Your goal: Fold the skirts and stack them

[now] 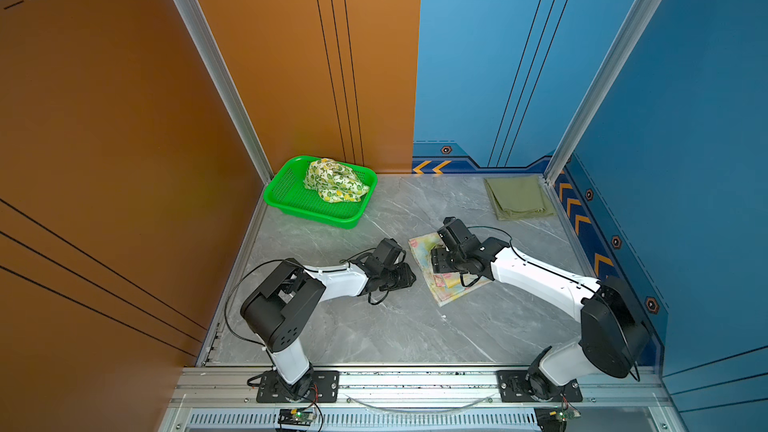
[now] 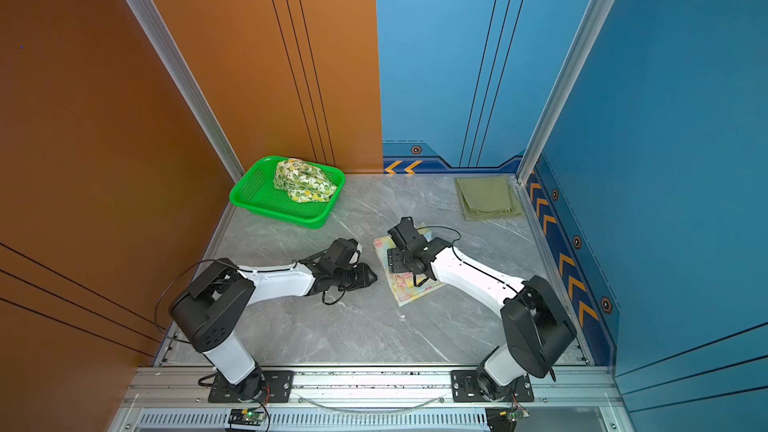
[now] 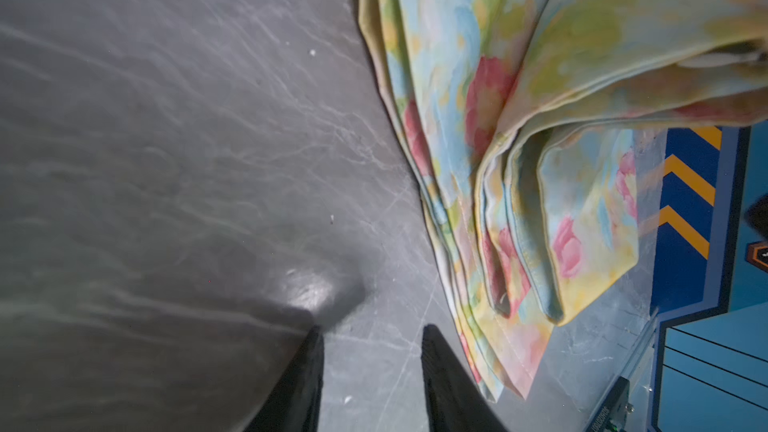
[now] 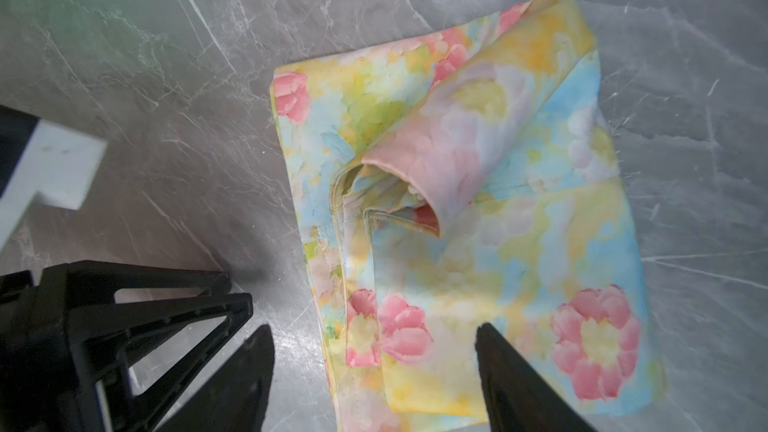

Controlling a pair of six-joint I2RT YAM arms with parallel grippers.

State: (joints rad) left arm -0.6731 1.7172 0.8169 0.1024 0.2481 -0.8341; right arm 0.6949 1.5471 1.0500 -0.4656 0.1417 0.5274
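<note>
The pastel blue-yellow skirt with pink flowers (image 1: pixel 448 286) (image 2: pixel 409 292) lies folded on the grey table, with one flap curled up on top (image 4: pixel 449 151). My right gripper (image 1: pixel 437 261) (image 2: pixel 395 260) (image 4: pixel 374 328) hangs open over its left edge, one finger above the cloth and one above bare table. My left gripper (image 1: pixel 409 275) (image 2: pixel 371 277) (image 3: pixel 372 330) is open beside the skirt (image 3: pixel 519 118), with only table between its fingers. The olive-green skirt (image 1: pixel 519 198) (image 2: pixel 488 198) lies folded in the far right corner. The lemon-print skirt (image 1: pixel 334 181) (image 2: pixel 303 183) sits bunched in the basket.
The bright green perforated basket (image 1: pixel 309 214) (image 2: pixel 272 210) stands at the far left of the table against the orange wall. Blue walls with chevron strips close the back and right side. Both arm bases sit on the metal rail at the front edge.
</note>
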